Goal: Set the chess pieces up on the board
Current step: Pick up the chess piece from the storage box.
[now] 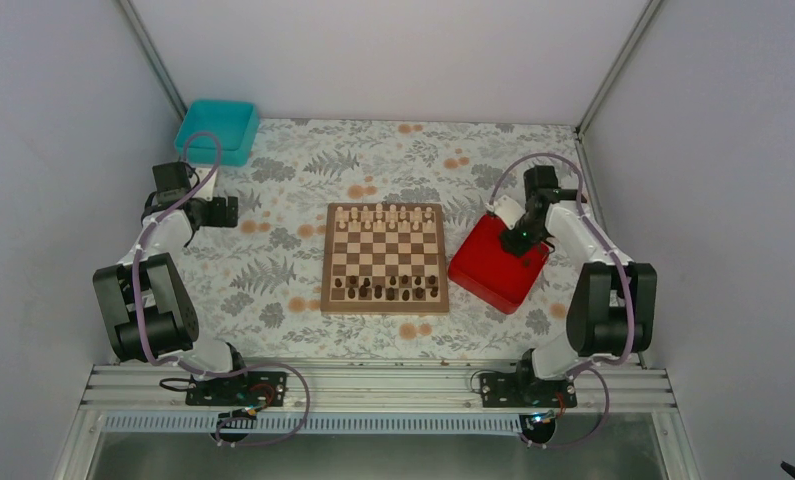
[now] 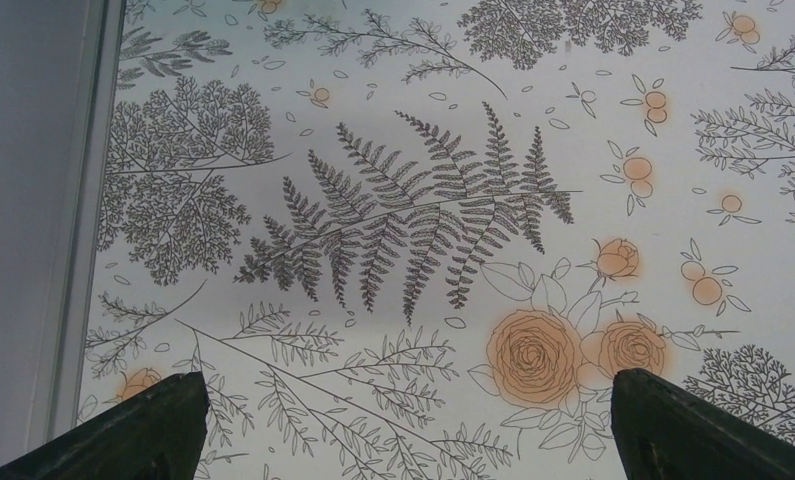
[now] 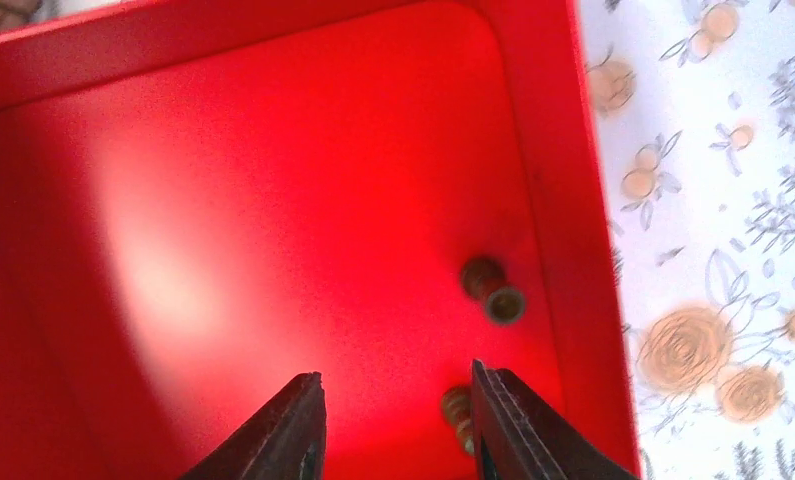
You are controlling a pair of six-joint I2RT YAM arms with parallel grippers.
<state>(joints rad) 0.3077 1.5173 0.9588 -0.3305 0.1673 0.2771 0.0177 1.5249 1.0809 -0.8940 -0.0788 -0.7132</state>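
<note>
The floral bench (image 1: 273, 200) is carrying the board (image 1: 384, 250) at its middle, and the red tray (image 1: 483, 275) is sitting just beside the board's right edge. The left hand (image 2: 408, 400) is hanging wide open over bare cloth, well apart from the board and gripping nothing. The right hand (image 3: 395, 372) is reaching down into the tray with its jaws partly open and nothing between them. Most of the dark chess pieces (image 1: 388, 288) are standing in the board's two near rows, facing the pale pieces (image 1: 385, 215) at the far side. Two dark pieces are lying on their sides in the tray: one (image 3: 491, 290) close to the tray's right wall, the other (image 3: 457, 410) just inside the right-hand finger. The trouble I am expecting is that this nearer piece is sitting off-centre, so closing jaws may be shoving or rolling it rather than pinching it. A finger may also be catching the wall and nudging the tray against the board.
</note>
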